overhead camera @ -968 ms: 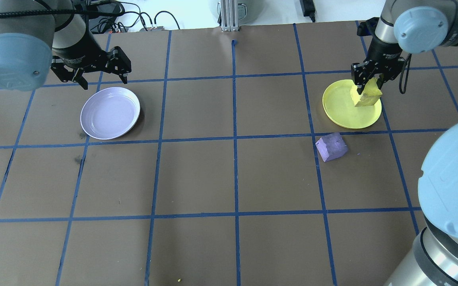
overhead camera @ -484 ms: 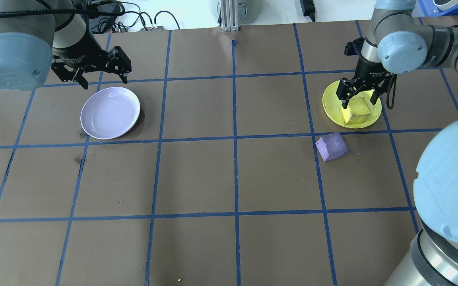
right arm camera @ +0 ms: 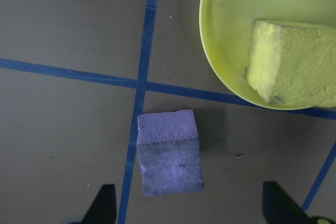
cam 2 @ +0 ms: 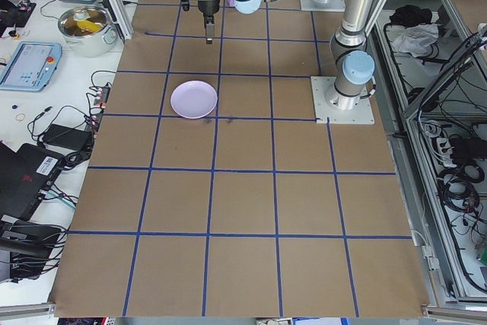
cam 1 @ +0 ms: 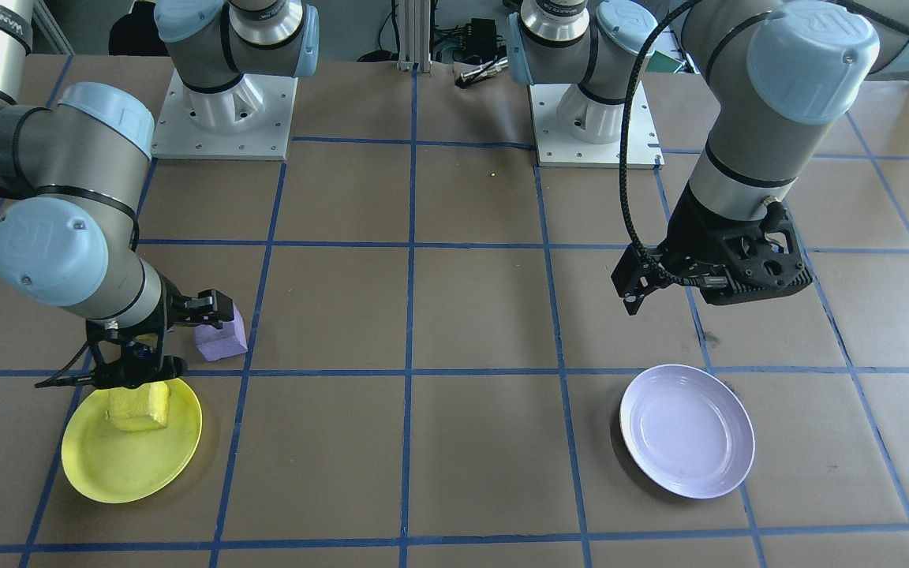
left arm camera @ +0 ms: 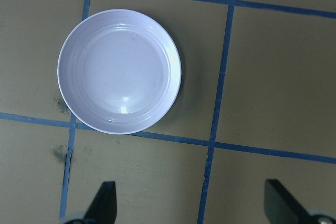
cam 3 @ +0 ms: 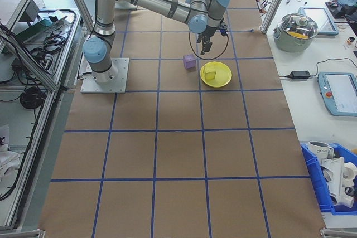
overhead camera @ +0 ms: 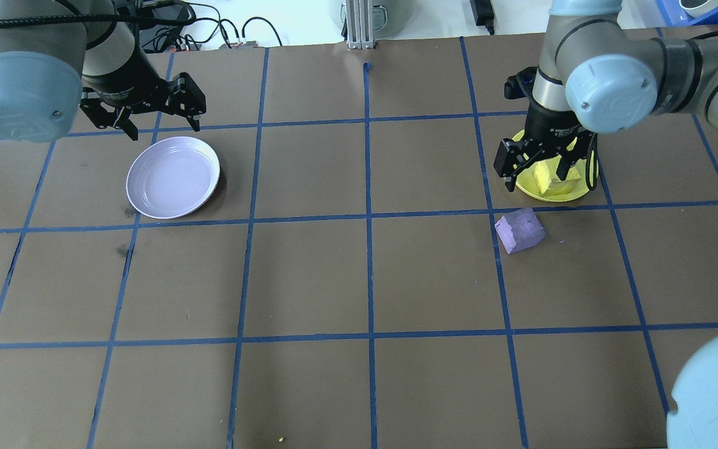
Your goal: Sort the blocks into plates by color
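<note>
Yellow block (overhead camera: 551,179) lies in the yellow plate (overhead camera: 530,186).
Right gripper (overhead camera: 536,176), jaws spread and empty, hovers above the purple block (right arm camera: 169,152) on the table (overhead camera: 359,280); left gripper (overhead camera: 147,123) likewise spread near the lavender plate (overhead camera: 172,178).

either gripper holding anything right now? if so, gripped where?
Nothing held. Right gripper is open; the yellow block sits free in the yellow plate. Left gripper is open, empty.

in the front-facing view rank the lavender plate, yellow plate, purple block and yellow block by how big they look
1. Lavender plate and yellow plate: about alike, no clear winner.
2. Yellow block and purple block: both far smaller than the plates. The right gripper partly hides each of them, so I won't rank them against each other.
</note>
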